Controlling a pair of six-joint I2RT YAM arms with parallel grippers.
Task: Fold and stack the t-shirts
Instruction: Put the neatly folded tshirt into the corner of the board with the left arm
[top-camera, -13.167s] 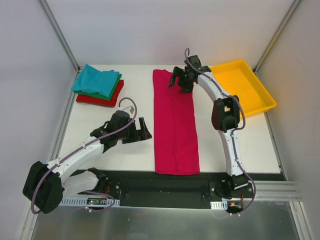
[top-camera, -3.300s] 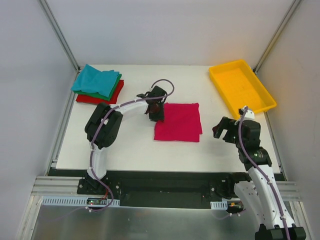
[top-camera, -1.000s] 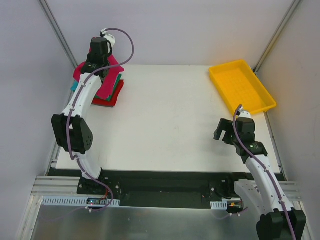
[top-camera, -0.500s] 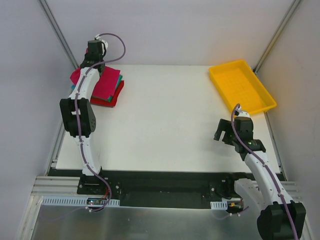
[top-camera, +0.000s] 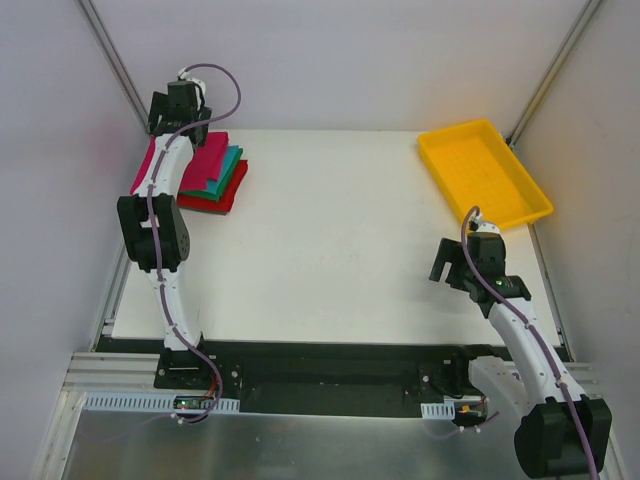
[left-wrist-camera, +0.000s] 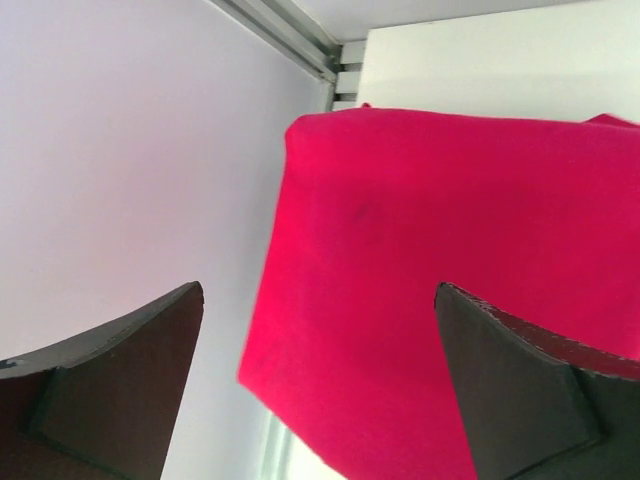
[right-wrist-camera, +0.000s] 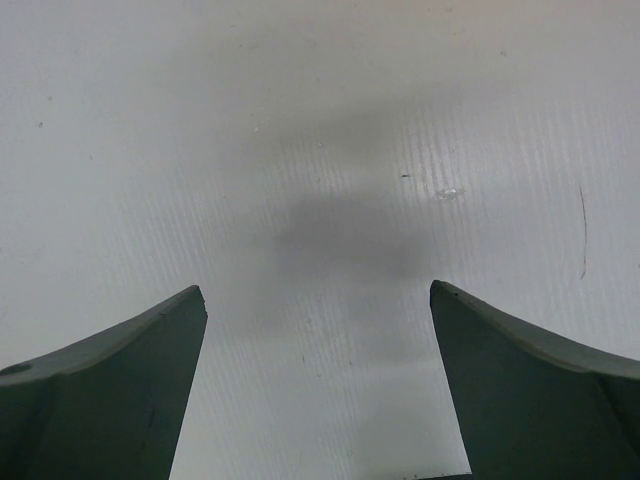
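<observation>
The folded magenta-pink t-shirt (top-camera: 207, 163) lies on top of the stack at the table's far left corner. The teal shirt's (top-camera: 234, 157) edge and the red shirt (top-camera: 222, 193) show beneath it; the green one barely shows. My left gripper (top-camera: 176, 120) is open and empty, raised over the stack's far-left corner by the wall. In the left wrist view the magenta shirt (left-wrist-camera: 450, 250) fills the space between and beyond my open fingers (left-wrist-camera: 120, 375). My right gripper (top-camera: 449, 268) is open and empty above bare table (right-wrist-camera: 320, 150) at the right.
The yellow plastic tray (top-camera: 524, 215) sits at the far right corner, beyond my right gripper. Grey walls and a metal frame post (top-camera: 115, 60) stand close behind the left gripper. The white table (top-camera: 330, 230) spreads between the stack and the tray.
My left gripper let the magenta shirt down onto the stack, opened, and drew back toward the far-left wall. The shirt now lies flat. The right arm has moved away to the right.
</observation>
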